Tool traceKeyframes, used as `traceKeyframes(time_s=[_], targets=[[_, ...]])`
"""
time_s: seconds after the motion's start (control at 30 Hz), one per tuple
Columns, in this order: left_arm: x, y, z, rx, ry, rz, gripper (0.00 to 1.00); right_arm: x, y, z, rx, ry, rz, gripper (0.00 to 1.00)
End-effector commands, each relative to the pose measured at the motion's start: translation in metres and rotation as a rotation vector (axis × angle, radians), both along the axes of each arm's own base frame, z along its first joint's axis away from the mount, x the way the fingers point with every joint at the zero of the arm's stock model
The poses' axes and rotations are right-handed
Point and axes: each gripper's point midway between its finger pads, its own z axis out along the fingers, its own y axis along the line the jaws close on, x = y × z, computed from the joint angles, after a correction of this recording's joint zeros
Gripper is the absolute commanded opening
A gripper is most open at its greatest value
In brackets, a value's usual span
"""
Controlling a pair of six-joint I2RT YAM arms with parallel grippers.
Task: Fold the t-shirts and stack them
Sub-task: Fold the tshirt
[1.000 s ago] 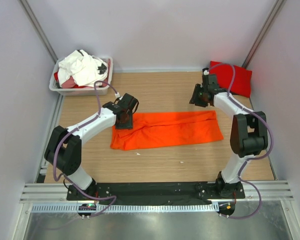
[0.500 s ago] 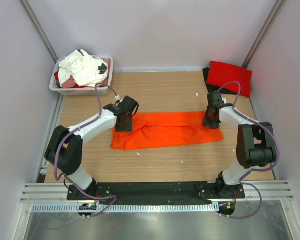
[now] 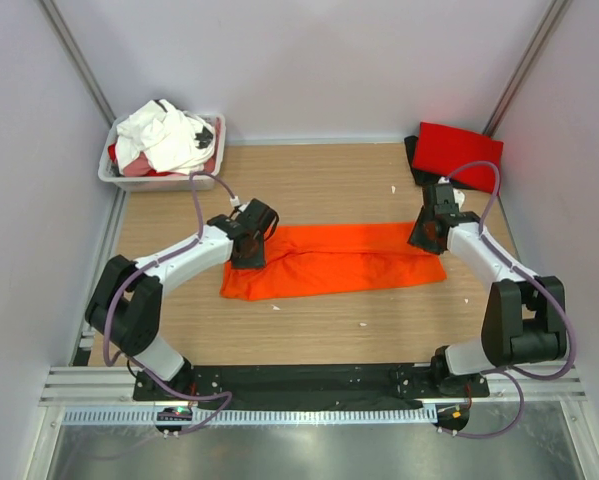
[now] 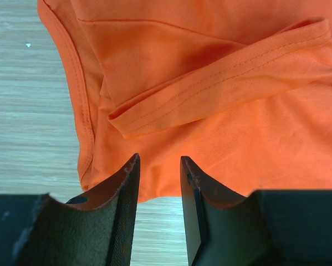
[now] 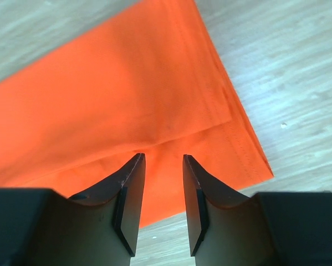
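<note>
Two sets of jaws: slightly parted, holding nothing.
Orange t-shirt (image 3: 334,260): long folded strip, mid-table.
Left gripper (image 4: 159,160): above its left end.
Right gripper (image 5: 162,158): above its right end.
Red t-shirt (image 3: 459,152): far right corner.

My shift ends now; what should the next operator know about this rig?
Left gripper: jaws open, over the left end of the orange t-shirt.
Right gripper: jaws open, over its right end.
Done: the orange t-shirt lies mid-table, folded into a long strip; the red t-shirt lies folded at the far right corner.
Left: fold the orange strip shorter, stack it, then handle the shirts heaped in the white tub.
</note>
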Motion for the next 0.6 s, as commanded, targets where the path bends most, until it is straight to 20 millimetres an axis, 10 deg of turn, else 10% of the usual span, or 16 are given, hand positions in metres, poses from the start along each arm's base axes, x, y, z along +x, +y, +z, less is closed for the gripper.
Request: traceKeyframes(time_s=[0.0, 0.3, 0.57], targets=[[0.004, -0.003, 0.004, -0.022, -0.051, 0.034, 0.36, 0.036, 0.018, 0.030, 0.050, -0.115, 0.074, 0.40], [0.009, -0.005, -0.034, 0.018, 0.003, 0.054, 0.37, 0.064, 0.039, -0.024, 0.086, 0.011, 0.155, 0.44], [0.018, -0.008, -0.059, 0.061, 0.043, 0.056, 0.36, 0.015, 0.069, -0.070, 0.107, 0.184, 0.211, 0.49]])
